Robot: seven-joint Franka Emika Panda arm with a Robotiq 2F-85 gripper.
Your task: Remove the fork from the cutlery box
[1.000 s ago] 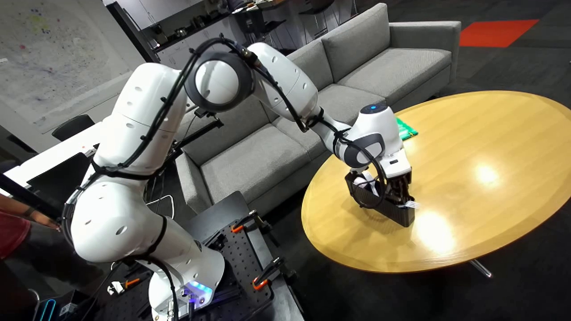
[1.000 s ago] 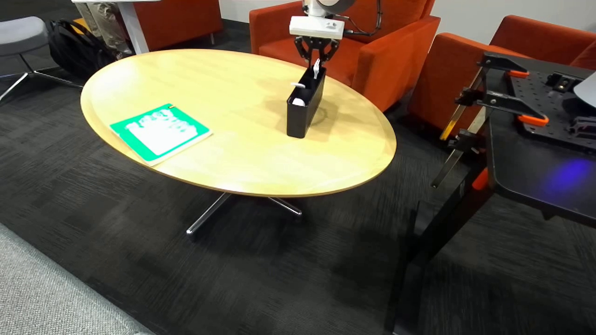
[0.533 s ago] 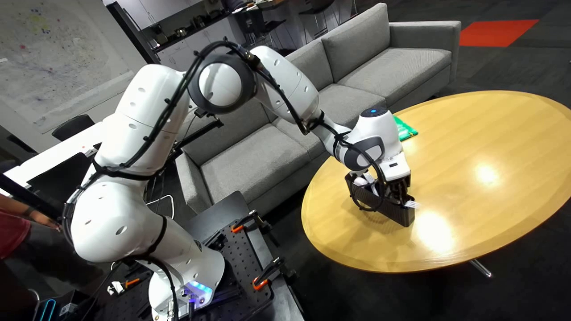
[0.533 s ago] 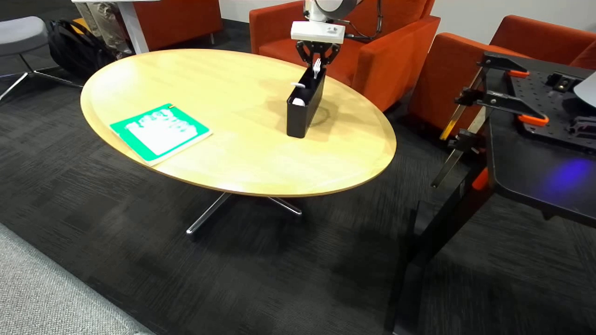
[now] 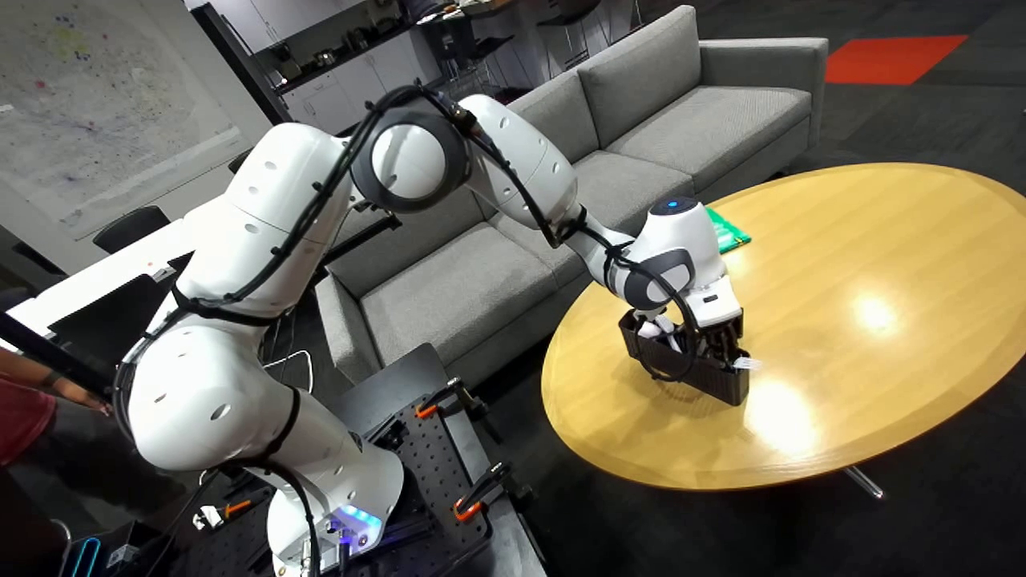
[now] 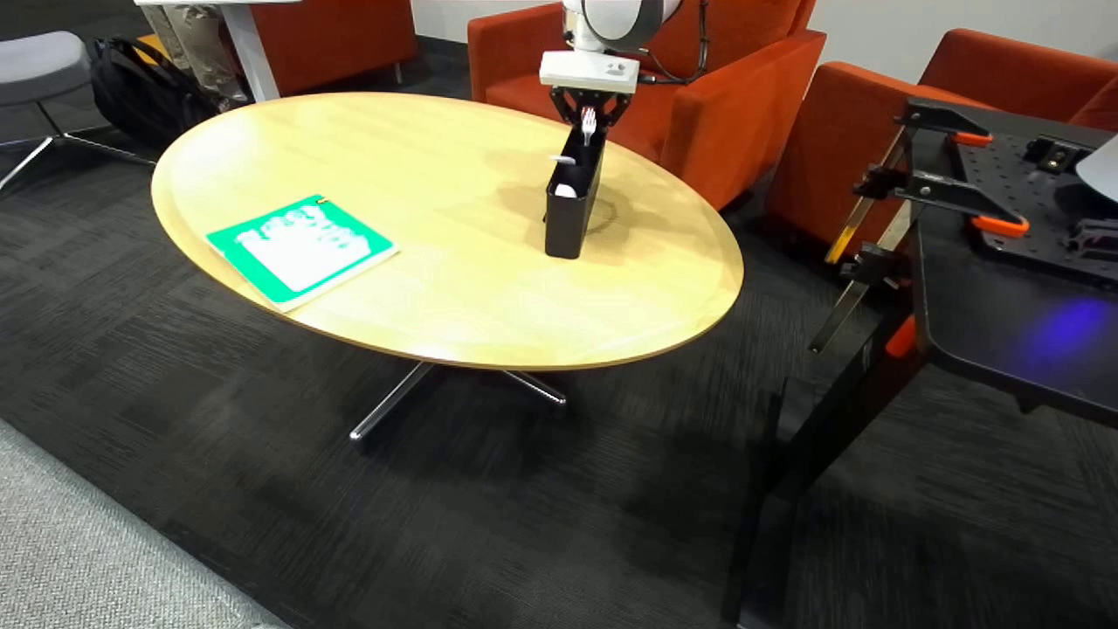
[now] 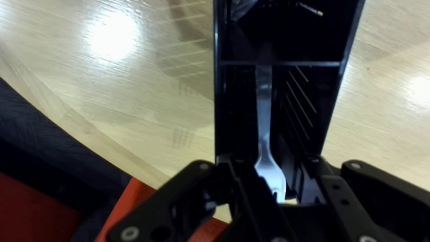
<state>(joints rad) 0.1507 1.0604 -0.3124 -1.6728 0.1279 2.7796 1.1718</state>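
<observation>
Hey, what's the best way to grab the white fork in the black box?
I'd probably grip the white fork at its neck, below the tines, with the gripper coming from above and closing across the fork's width. It leans tines-up, head above the rim of the cutlery box, while the box's walls hem in the handle.

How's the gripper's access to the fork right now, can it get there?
Probably yes. In the wrist view the fork shows between the open jaws of the gripper, nothing visible blocking it; the cutlery box walls sit close on both sides, so room looks tight.
</observation>
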